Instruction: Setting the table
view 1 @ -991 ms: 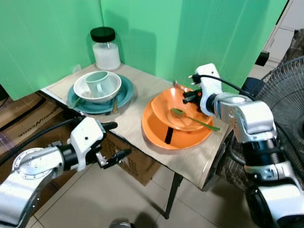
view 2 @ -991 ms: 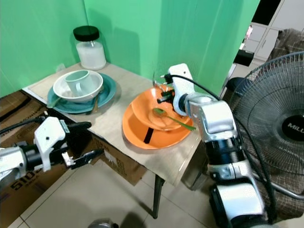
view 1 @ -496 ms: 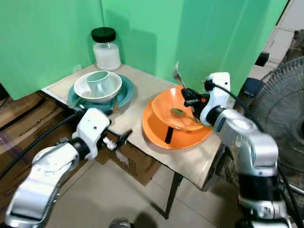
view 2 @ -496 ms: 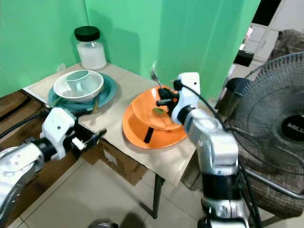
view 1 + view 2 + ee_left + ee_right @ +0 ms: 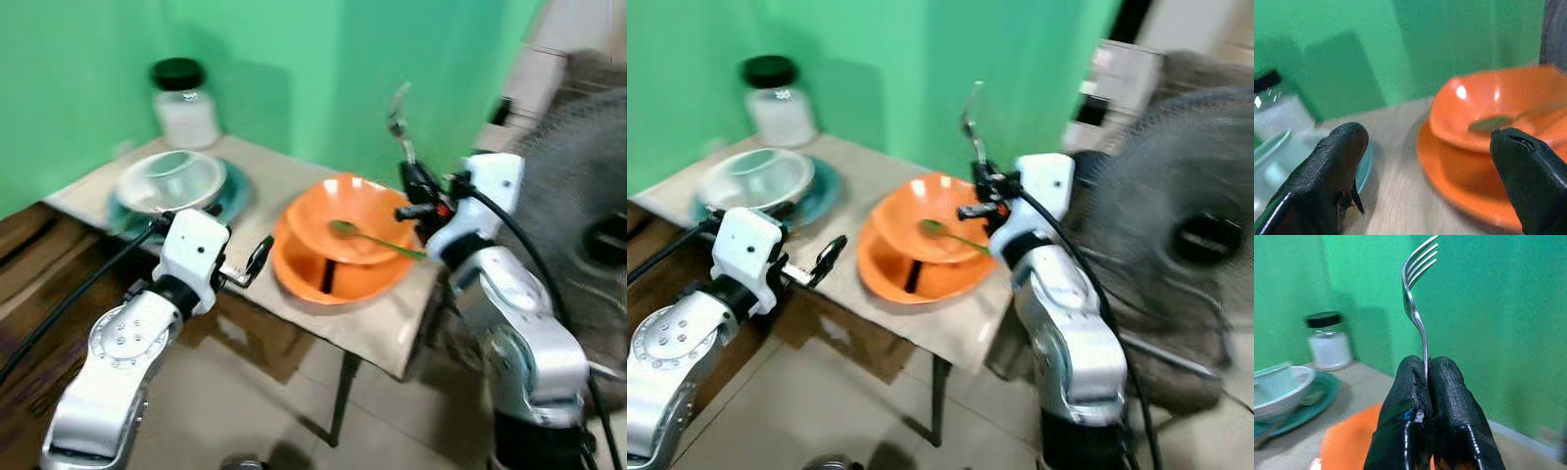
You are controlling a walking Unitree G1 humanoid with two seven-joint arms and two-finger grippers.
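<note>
**Operator:** Report the right gripper and the fork.

**Monitor:** Your right gripper (image 5: pixel 1426 382) is raised above the far right edge of the counter (image 5: pixel 294 181), just beside the orange bowl (image 5: pixel 358 220). Its fingers (image 5: pixel 1408 396) are clenched on the handle of the fork (image 5: pixel 1415 293). The fork stands upright with its tines at the top, against the green backdrop (image 5: pixel 294 59).

**Operator:** And the left gripper?

**Monitor:** Your left gripper (image 5: pixel 253 264) sits at the near edge of the counter, between the teal plate (image 5: pixel 230 186) and the orange plate (image 5: pixel 294 279). Its fingers (image 5: pixel 1327 171) are spread apart and hold nothing.

**Operator:** State the layout on the counter.

**Monitor:** The orange bowl rests on the orange plate on your right half of the counter. A green spoon (image 5: pixel 372 238) lies in the bowl, handle reaching past the rim towards the right arm. On your left, a white bowl (image 5: pixel 171 179) sits on the teal plate. A jar (image 5: pixel 183 103) with a black lid stands behind it, near the backdrop. A fan (image 5: pixel 1190 225) stands to the right of the counter. Both head views are motion-blurred.
</note>
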